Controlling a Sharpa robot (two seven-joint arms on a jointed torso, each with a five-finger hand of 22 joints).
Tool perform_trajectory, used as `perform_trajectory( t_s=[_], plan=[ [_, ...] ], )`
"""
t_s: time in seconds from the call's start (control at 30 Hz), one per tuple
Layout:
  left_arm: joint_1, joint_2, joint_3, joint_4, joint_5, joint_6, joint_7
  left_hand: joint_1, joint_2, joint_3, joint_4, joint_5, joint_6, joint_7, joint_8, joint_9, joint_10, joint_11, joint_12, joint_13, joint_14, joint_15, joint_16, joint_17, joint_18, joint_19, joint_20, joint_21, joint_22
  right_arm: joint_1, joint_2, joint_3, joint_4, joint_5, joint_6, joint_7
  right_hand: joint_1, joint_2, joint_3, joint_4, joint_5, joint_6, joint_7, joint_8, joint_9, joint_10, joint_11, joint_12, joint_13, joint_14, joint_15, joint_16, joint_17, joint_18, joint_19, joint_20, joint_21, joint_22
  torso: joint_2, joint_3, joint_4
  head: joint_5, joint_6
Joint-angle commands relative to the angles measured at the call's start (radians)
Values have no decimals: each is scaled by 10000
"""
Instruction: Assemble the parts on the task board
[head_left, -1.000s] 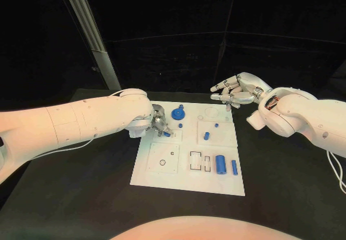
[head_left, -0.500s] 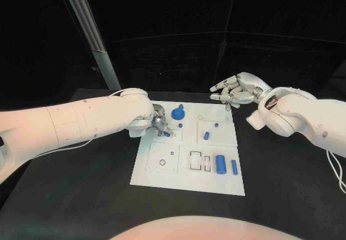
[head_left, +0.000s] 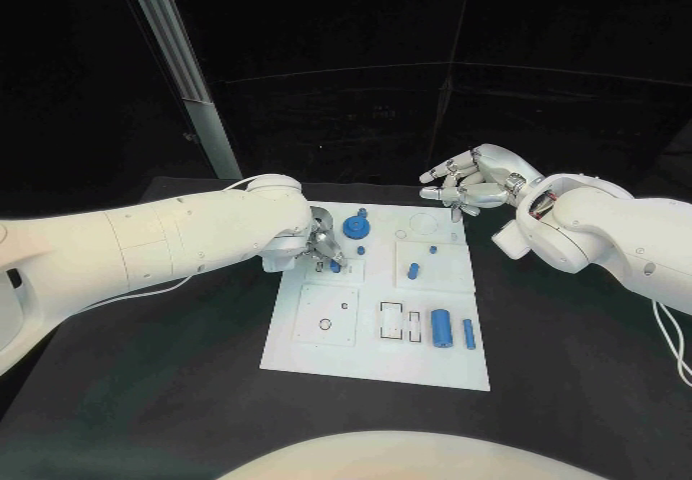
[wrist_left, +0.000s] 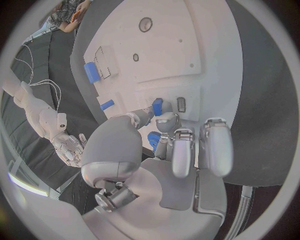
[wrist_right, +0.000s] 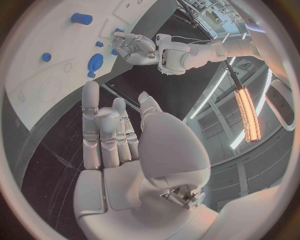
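1. A small blue part (head_left: 335, 266) is sitting at the left hand's (head_left: 316, 244) fingertips on the upper left of the task board (head_left: 361, 365); in the head view the fingers are hiding most of it, so its long axis cannot be told there.
2. The left wrist view is giving more: a short blue peg (wrist_left: 157, 106) is lying on the white plate beside a small dark slot (wrist_left: 181, 104), with a fingertip touching its end; a second blue piece (wrist_left: 153, 140) is peeking out beneath the curled fingers (wrist_left: 181, 150). Whether the hand is truly gripping either, I cannot tell.
3. Just above that hand, a round blue knob-shaped part (head_left: 358, 229) is standing on the board.
4. Farther down, a fat blue cylinder (head_left: 441, 324) and a slimmer one (head_left: 469, 333) are lying side by side, long axes running toward the robot.
5. The right hand (head_left: 464, 181) is hovering past the board's far right corner, fingers loosely curled, holding nothing; the right wrist view is showing its palm (wrist_right: 134, 185) bare.
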Motion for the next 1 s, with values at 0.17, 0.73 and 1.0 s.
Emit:
perform_trajectory(
  t_s=[0.17, 0.73, 1.0],
  plan=[
    [-20, 106, -17, -96, -60, 365, -92, -246, -13, -345, 159, 11, 148, -34, 76, 22, 119, -12, 112, 78, 1056, -59, 31, 2634, -130, 136, -62, 86, 68, 23, 14, 8, 14, -13, 77, 48, -57, 52, -58, 6, 50, -81, -17, 61, 16, -26, 11, -21, -14, 68, -4, -67, -20, 57, 64, 21, -73, -16, -1, -3, -3, -22, -27],
    [-20, 135, -16, -236, -61, 188, -191, -1277, -394, -2281, 1085, -37, 310, -71, 102, 77, 179, -42, 238, 152, 1056, -82, 31, 2634, -162, 199, -96, 163, 254, 23, 27, 8, 6, -41, 66, 44, -63, 31, -128, 28, -47, -128, -1, 60, 10, -73, 28, -10, -37, 37, 11, -174, -66, 54, 70, 32, -143, -58, -8, -9, 12, -47, -20],
    [-18, -36, -7, -181, -66, -62, -119, -1277, -489, -3902, 1679, -274, 289, -107, 98, 115, 156, -51, 244, 107, 1056, -122, 31, 2634, -168, 215, -124, 165, 306, 23, 39, 8, -21, -41, 76, 49, -68, 31, -143, 36, -67, -139, 3, 60, 9, -84, 32, -6, -41, 29, 15, -194, -73, 54, 70, 35, -158, -67, -13, -9, 24, -20, 32]
  ],
)
